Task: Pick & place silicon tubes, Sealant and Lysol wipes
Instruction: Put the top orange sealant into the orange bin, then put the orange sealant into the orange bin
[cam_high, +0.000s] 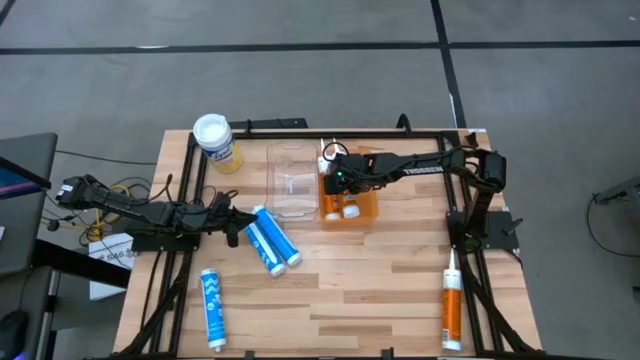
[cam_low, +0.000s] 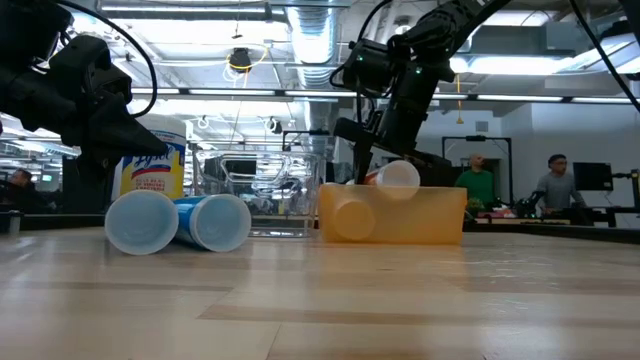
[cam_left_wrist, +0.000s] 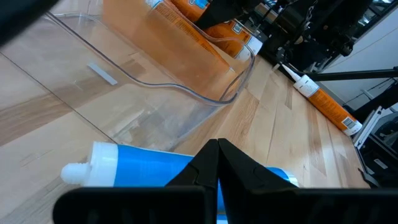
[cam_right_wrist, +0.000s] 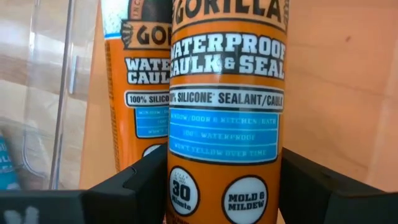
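Two blue tubes (cam_high: 270, 240): glossy cylinders with white capped ends, side by side and touching on the pale wood-plank table (cam_high: 380, 290), just beside the left gripper.
Third blue tube (cam_high: 212, 309): same shape, alone near the table's front left corner, well apart from both grippers.
Lysol wipes (cam_high: 217, 141): stout round canister, wide white lid, yellow label, upright at the back left corner, apart from both grippers.
Left gripper (cam_high: 232, 228): dark fingers pressed together, empty, low over the table, tips just beside the pair of blue tubes; in the left wrist view a white nozzle and blue body right ahead of the tips.
Clear bin (cam_high: 292, 180): transparent hard plastic, rounded corners, rectangular, between the wipes and the orange bin, touching the latter's side.
Orange bin (cam_high: 368, 208): translucent orange plastic, rectangular, sealant tubes lying inside.
Right gripper (cam_high: 338, 180): over the orange bin, fingers spread around a Gorilla sealant tube (cam_right_wrist: 225, 106), one finger on each side of its smooth orange label.
Second sealant tube (cam_right_wrist: 134, 81): same orange label, just beside the gripped one, in the bin.
Last sealant tube (cam_high: 452, 305): long orange cylinder with white nozzle, near the table's front right edge, well apart.
Background: people standing far behind the table in the low view.
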